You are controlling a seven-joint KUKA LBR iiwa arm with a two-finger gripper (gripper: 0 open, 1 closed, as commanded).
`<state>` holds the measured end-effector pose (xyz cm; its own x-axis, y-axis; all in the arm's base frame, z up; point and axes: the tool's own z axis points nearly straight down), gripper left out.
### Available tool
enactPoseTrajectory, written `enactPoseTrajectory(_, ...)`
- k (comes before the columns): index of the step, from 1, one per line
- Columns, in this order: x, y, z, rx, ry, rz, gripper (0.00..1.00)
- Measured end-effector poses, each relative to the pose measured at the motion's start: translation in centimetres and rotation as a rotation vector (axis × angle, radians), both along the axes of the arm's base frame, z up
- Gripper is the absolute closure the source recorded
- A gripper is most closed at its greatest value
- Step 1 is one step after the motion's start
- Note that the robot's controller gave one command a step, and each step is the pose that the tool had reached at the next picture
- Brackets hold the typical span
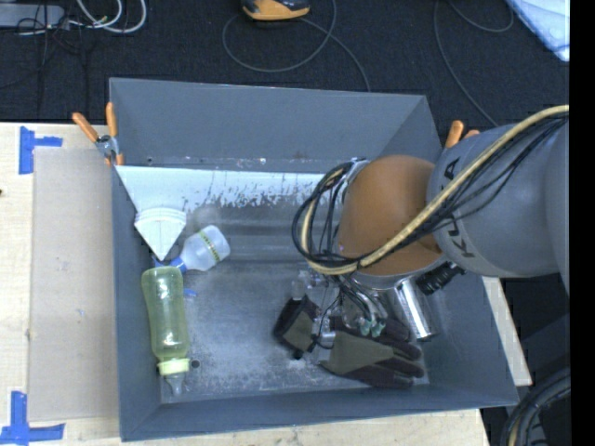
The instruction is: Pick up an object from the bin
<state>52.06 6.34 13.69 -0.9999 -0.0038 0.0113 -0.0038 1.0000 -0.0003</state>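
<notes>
- Grey bin [270, 128] seen from above, with a few small things loose on its floor.
- Big grey arm [507, 212] reaching in from the right, with an orange cover [386, 207] and loops of black cable [311, 221] at the wrist.
- Pincer [318, 331] down low in the near right part of the bin, close to the floor.
- Cannot tell if spread or pressed together: dark there, and half hidden under the wrist.
- Black blocky thing [290, 326] just to the left of the pincer, right up against it; cannot tell if pinched or only touched.
- Dark green floppy thing [372, 360], a bit like a glove, flat on the floor just to the near right of the pincer.
- Well apart, on the left side: a see-through yellowish bottle [165, 319] lying down, a small clear bottle with a bit of blue [206, 247] just beyond it, and a white paper cone [160, 230] beside that, toward the far left corner.
</notes>
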Motion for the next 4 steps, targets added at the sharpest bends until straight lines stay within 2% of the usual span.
enactPoseTrajectory(1,0.2,0.0,0.4,0.001,-0.008,-0.002,0.0)
enactPoseTrajectory(2,0.3,0.4,-0.9,0.001,-0.009,0.137,0.0)
enactPoseTrajectory(3,1.9,1.6,-6.6,-0.001,-0.004,-0.095,1.0)
enactPoseTrajectory(4,1.9,1.6,-6.6,0.0,-0.004,-0.095,1.0)
